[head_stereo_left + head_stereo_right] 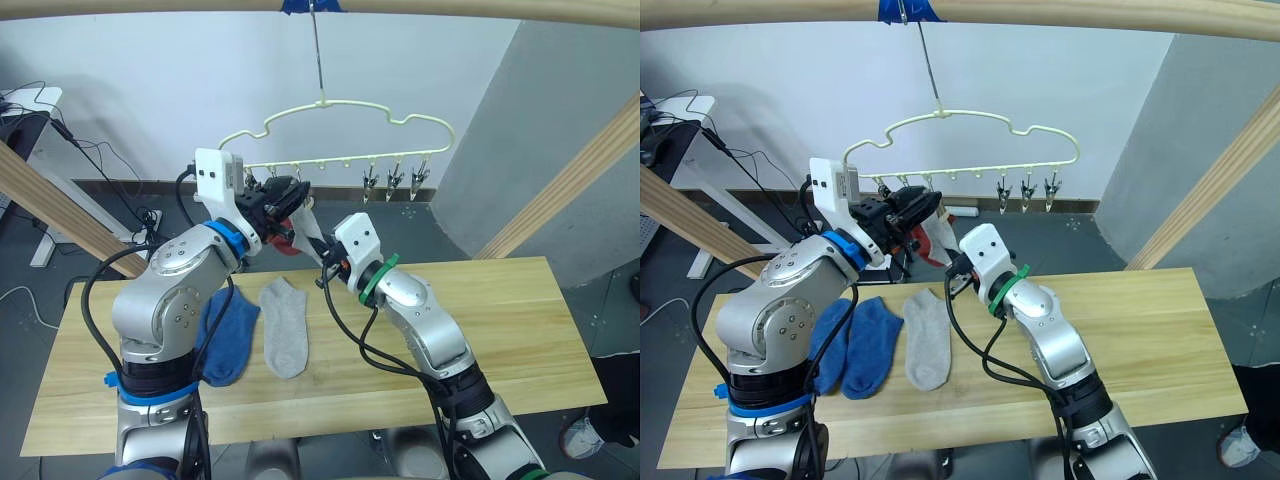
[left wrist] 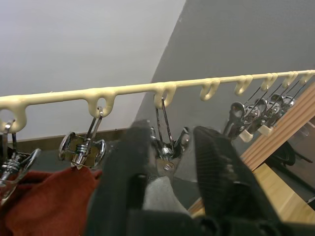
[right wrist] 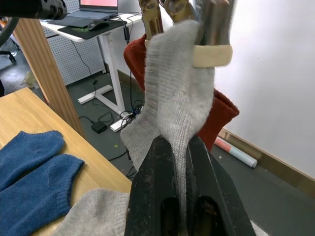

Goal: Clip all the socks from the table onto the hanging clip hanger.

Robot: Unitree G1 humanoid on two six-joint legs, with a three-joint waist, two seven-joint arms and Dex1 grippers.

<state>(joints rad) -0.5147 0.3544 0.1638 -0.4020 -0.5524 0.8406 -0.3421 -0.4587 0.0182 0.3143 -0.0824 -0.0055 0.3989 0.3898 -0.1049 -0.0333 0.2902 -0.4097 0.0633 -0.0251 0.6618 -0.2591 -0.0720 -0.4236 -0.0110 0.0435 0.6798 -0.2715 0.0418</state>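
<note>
The cream clip hanger [image 1: 330, 105] hangs from a pole above the table [image 1: 520, 330]. My left gripper [image 2: 172, 132] is raised to its clip row, fingers opening to let go of a metal clip [image 2: 167, 147]. My right gripper [image 3: 179, 147] is shut on a light grey sock [image 3: 172, 88], whose cuff sits up between that clip's jaws. Rust red socks [image 1: 284, 238] hang from clips beside it. On the table lie two blue socks [image 1: 872, 345] [image 1: 828, 340] and another grey sock [image 1: 285, 325], below and left of my right arm.
Round wooden poles [image 1: 560, 190] slant on both sides, with a crossbar [image 1: 450, 8] on top. Three free clips [image 1: 395, 180] hang at the hanger's right end. A desk with cables [image 1: 30, 110] stands behind on the left. The table's right half is bare wood.
</note>
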